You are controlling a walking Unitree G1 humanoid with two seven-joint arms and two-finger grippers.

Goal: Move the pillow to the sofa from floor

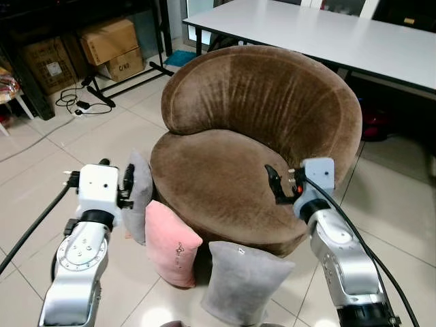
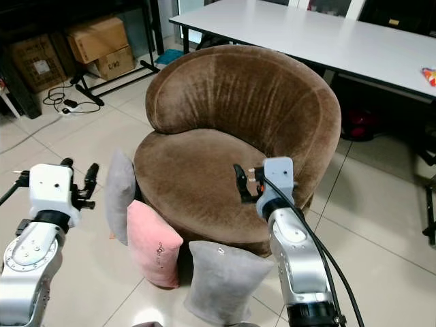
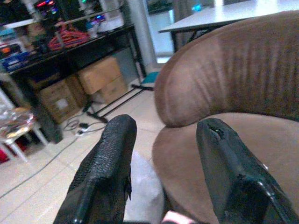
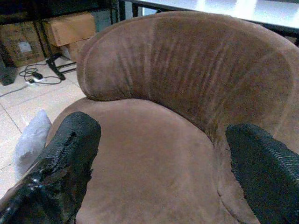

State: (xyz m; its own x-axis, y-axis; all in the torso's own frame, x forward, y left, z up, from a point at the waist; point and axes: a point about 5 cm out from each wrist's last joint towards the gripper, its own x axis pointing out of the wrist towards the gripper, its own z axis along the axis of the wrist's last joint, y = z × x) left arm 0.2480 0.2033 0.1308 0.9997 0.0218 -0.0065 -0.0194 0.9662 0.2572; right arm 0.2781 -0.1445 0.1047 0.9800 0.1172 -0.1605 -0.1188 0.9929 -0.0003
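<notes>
Pale tiled floor [image 1: 41, 163], with a round brown sofa chair [image 1: 259, 136] at centre. Behind it stands a long white bench [image 1: 327, 34]. To the robot's left, a dark rack [image 1: 41, 20] stands by three cardboard boxes [image 1: 109, 41], with a cable and power strip [image 1: 82, 105] lying on the tiles.

Pillow count: three, all on the floor, all propped upright against the sofa's front base, which is what keeps them standing on edge. A grey pillow [image 2: 120, 194] leans at the robot's left, a pink pillow [image 1: 172, 242] stands just beside it, and a second grey pillow [image 1: 242, 283] stands nearest the robot, in front. The seat carries no pillow, so the transfer is not yet done.

Left claw [image 1: 127, 184]: raised beside the left grey pillow, well above its upper edge; fingers parted, as the left wrist view confirms, holding nothing. Judged to be not yet lined up for a grasp on that pillow.

Right claw [image 1: 274, 184]: poised over the front of the seat cushion; fingers spread wide in the right wrist view, empty. Its purpose there is unclear; possibly waiting to receive or steady.

Arms counted: two. Boxes: three.
</notes>
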